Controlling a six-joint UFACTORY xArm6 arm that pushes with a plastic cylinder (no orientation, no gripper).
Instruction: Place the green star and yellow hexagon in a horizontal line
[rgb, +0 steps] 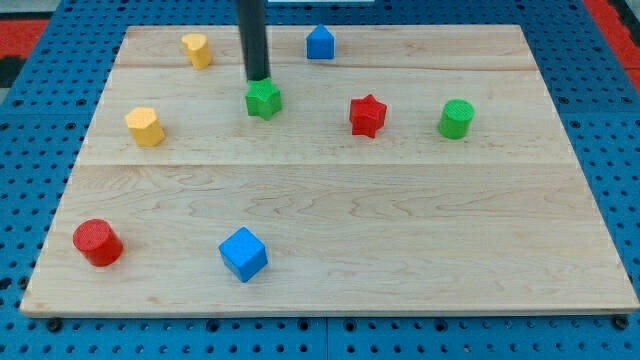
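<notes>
Pale wooden plank worktop (330, 260) fills most of the view, resting on a blue perforated base (20, 200). The arm carries no gripper, so there is no opening or closing to record; it ends in a straight dark rod (252, 35) that comes down from the view's top edge. All positions below are taken relative to the green star-shaped block (263, 98), which sits in the upper-middle part of the worktop. My tip (259, 79) is at the star's top edge, touching it or just short of it; contact cannot be resolved. Blue cube (243, 254): well below the star, near the worktop's bottom edge, slightly to the view's left. Red cylinder (97, 242): far down and to the view's left of the star. Green cylinder (456, 119): well to the view's right of the star, a little lower. Red star-shaped block (367, 115): to the view's right of the green star, between it and the green cylinder. Yellow hexagonal block (145, 127): to the view's left of the star and a little lower. A second yellow block (197, 50), shape not clear: up and to the view's left of the star. Small blue house-shaped block (320, 42): up and to the view's right of the star, near the worktop's top edge.
</notes>
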